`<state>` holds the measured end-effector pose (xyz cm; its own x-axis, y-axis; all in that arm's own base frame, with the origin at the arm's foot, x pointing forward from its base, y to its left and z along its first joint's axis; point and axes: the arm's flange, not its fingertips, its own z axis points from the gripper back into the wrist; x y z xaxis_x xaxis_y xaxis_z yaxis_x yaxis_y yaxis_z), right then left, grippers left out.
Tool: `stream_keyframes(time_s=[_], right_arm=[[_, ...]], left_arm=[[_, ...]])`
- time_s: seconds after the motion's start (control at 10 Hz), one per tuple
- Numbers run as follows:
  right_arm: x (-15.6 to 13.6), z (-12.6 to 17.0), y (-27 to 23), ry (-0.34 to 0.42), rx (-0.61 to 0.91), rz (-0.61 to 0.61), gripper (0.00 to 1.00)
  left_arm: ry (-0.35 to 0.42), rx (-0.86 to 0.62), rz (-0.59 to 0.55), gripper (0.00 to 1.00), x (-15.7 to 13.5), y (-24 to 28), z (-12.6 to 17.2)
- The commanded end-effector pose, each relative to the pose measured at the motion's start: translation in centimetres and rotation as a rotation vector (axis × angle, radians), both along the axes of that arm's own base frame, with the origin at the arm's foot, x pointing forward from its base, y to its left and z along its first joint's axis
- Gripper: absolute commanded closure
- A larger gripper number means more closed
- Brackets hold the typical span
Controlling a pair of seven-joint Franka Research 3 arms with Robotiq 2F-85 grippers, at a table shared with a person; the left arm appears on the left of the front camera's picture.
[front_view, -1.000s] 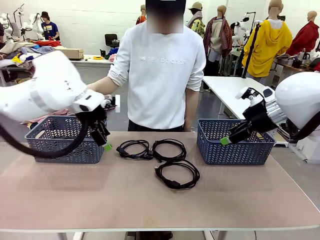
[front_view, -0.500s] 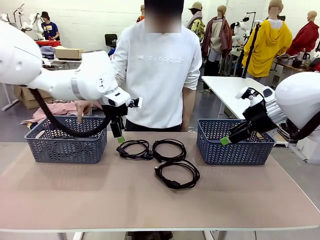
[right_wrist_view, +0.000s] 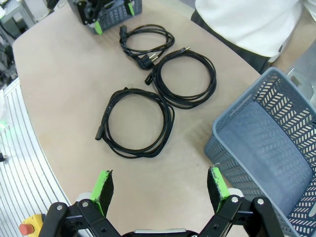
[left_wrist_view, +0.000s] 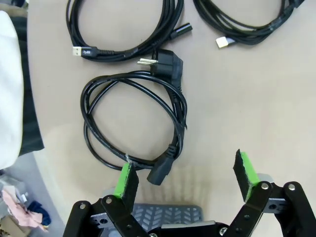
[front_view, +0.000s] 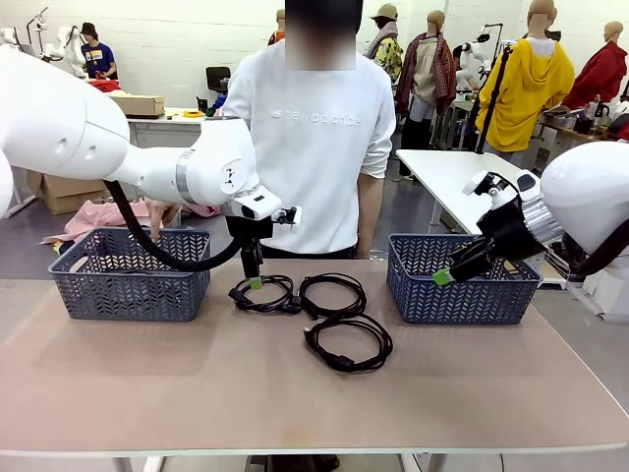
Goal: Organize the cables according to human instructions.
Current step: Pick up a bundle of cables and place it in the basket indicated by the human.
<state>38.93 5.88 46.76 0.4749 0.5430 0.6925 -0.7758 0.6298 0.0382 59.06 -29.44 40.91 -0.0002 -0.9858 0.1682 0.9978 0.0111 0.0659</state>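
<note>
Three black coiled cables lie on the table's middle: a left coil (front_view: 263,293), a middle coil (front_view: 332,294) and a nearer coil (front_view: 348,341). My left gripper (front_view: 254,281) hangs open, fingers pointing down, right over the left coil's back edge. In the left wrist view that coil (left_wrist_view: 86,118) lies just ahead of my open left gripper (left_wrist_view: 186,174), with one end plug by the left pad. My right gripper (front_view: 447,273) is open at the left side of the right basket. The right wrist view shows the right gripper (right_wrist_view: 160,183) open with the nearer coil (right_wrist_view: 133,150) ahead of it.
A blue-grey basket (front_view: 131,285) stands at the left, a second basket (front_view: 462,295) at the right. A person in a white top (front_view: 310,147) stands at the far edge, one hand (front_view: 160,210) behind the left basket. The near half of the table is bare.
My left arm has swung right from the left basket and come down over the left coil. The right arm and the cables have not moved.
</note>
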Motion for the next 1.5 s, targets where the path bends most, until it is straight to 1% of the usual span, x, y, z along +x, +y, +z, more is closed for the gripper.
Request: stream_keyframes(time_s=[0.0,0.1,0.6,0.7,0.9,1.1,1.4], right_arm=[[0.3,-0.2,-0.1,-0.011,0.022,0.013,0.0],[0.3,-0.2,-0.1,-0.011,0.022,0.013,0.0],[0.3,-0.2,-0.1,-0.011,0.022,0.013,0.0],[0.3,-0.2,-0.1,-0.011,0.022,0.013,0.0],[0.3,-0.2,-0.1,-0.011,0.022,0.013,0.0],[0.3,-0.2,-0.1,-0.011,0.022,0.013,0.0],[0.3,-0.2,-0.1,-0.011,0.022,0.013,0.0]], left_arm=[[0.022,0.015,0.037,0.0,-0.1,0.5,0.4],[0.0,0.0,0.0,0.0,0.0,0.0,0.0],[0.0,0.0,0.0,0.0,0.0,0.0,0.0],[0.012,-0.009,0.004,0.0,-0.2,-0.3,0.0],[-0.016,0.037,-0.006,0.0,0.3,-0.6,-1.5],[0.01,0.053,-0.029,0.0,0.8,-0.9,-2.9],[0.023,0.08,-0.054,0.0,1.6,-1.9,-4.9]])
